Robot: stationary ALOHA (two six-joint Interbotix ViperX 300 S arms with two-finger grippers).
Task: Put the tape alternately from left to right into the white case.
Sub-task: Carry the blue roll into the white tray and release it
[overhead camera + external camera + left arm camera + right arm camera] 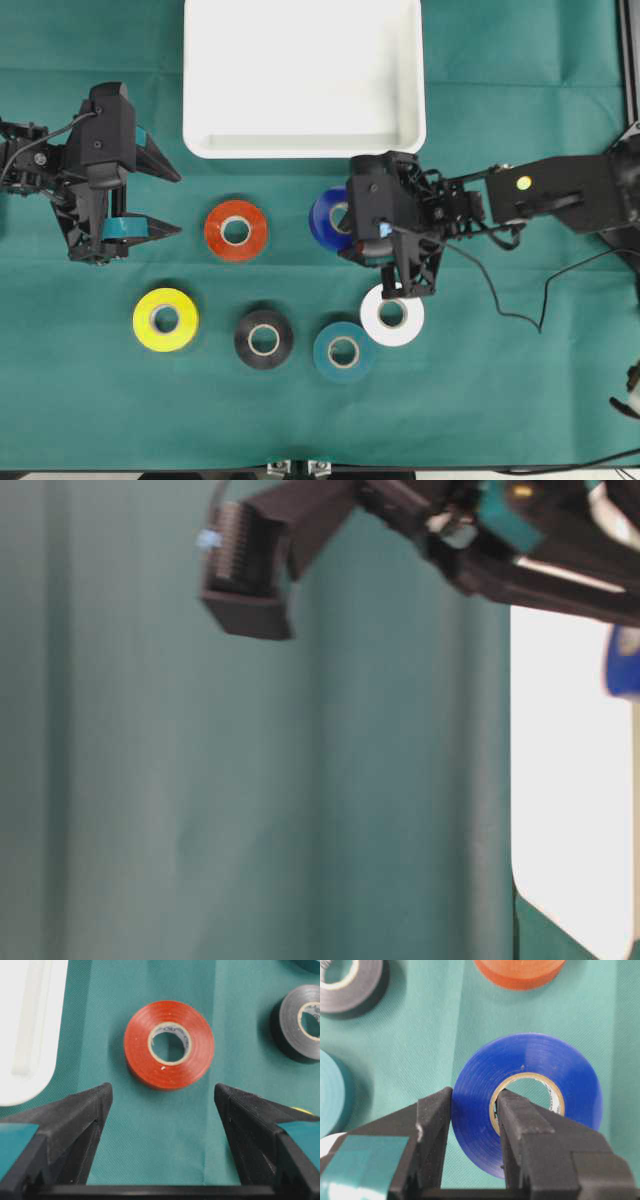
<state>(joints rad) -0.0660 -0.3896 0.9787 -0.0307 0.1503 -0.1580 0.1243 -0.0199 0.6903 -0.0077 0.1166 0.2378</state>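
Green cloth (520, 400) covers the whole bench, faint creases across it.

Overhead: white case (400, 140) at top centre, against the far edge. Six rolls lie in two rows below it — red-orange roll (236, 230) and blue roll (325, 218) in the upper row; yellow roll (165, 319), black roll (264, 339), teal roll (343, 351), white roll (392, 318) in the lower. Left gripper (170, 202) sits left of the red-orange roll, jaws apart, nothing between them. Right gripper (345, 222) is over the blue roll; arm body partly covers the white roll.

Table-level: blurred. Cloth fills most of the frame, arm parts at top, white case at right w/ a sliver of blue at the edge.

Left wrist: red-orange roll lies flat just ahead of the spread fingers (75, 1115), not touching. Case corner at upper left, black roll at upper right.

Right wrist: jaws clamped on the blue roll's wall — one finger (432, 1125) outside, the other in the core. Roll looks tilted off the cloth.
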